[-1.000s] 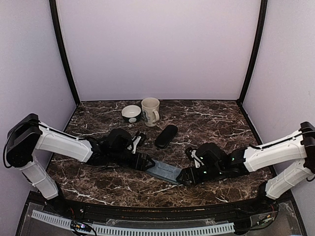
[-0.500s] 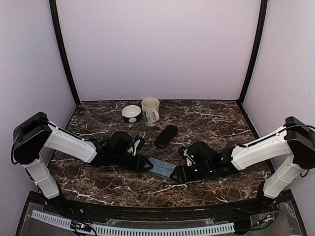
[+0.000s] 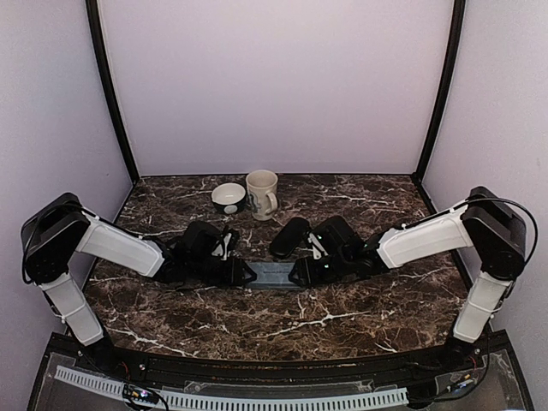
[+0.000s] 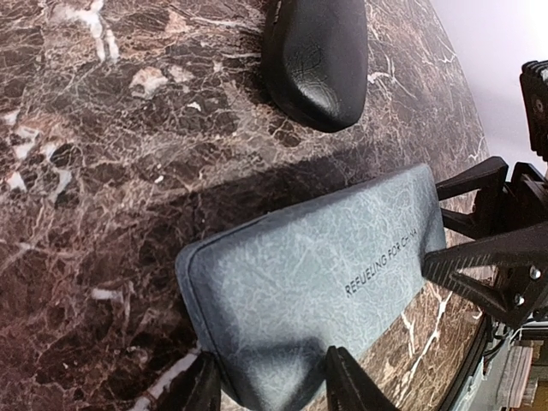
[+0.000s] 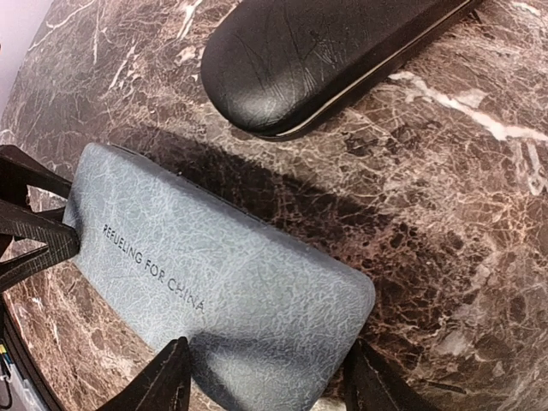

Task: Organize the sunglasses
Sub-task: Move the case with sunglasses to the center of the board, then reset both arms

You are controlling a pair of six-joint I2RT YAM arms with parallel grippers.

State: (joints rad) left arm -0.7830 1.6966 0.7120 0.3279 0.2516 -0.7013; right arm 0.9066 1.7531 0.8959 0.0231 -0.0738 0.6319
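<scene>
Grey-blue case (image 4: pixel 317 274), probably stiff, non-slip: left pincer (image 4: pixel 274 374) and right pincer (image 5: pixel 270 364) straddle its ends; I cannot confirm clamping; sunglasses unseen.

grey-blue case (image 3: pixel 274 274): centre | black case (image 3: pixel 289 236): just behind it | mug (image 3: pixel 262 193): beside bowl (image 3: pixel 229 198), rear

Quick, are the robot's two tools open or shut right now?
The left tool is closed on one end of the grey-blue case.
The right tool is opening at its other end.
</scene>
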